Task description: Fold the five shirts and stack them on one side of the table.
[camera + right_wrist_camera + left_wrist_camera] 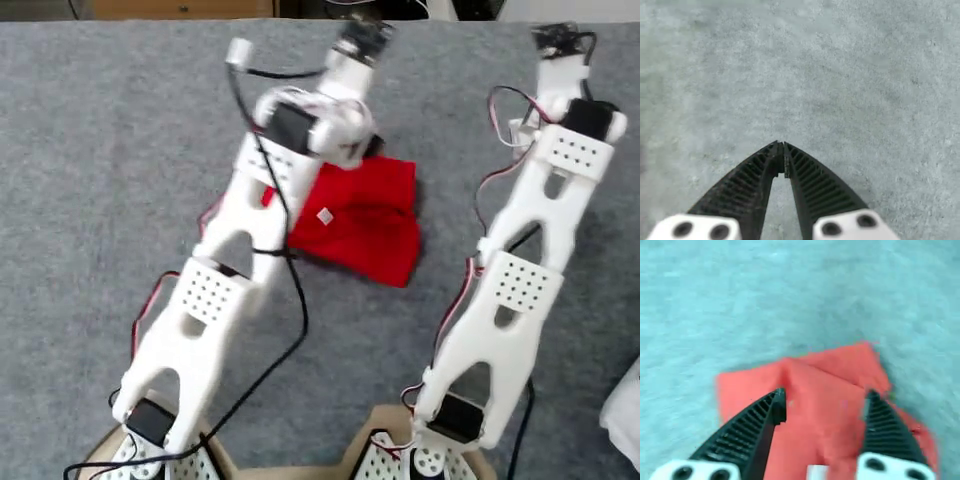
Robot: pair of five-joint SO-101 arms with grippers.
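A folded red shirt [365, 225] lies on the grey table near its middle, with a small white tag showing on top. The left arm stretches over its left part, and the wrist sits above the shirt's far edge. In the left wrist view my left gripper [826, 399] is open, hovering above the red shirt [825, 390] with one finger over each side and nothing held. My right gripper [784, 149] is shut and empty over bare grey cloth. The right arm [545, 200] reaches toward the far right of the table, apart from the shirt.
The grey table cover [110, 170] stretches wide to the left and front. A pale cloth [625, 410] peeks in at the right edge, near the front. A black cable [290, 300] hangs from the left arm across the table.
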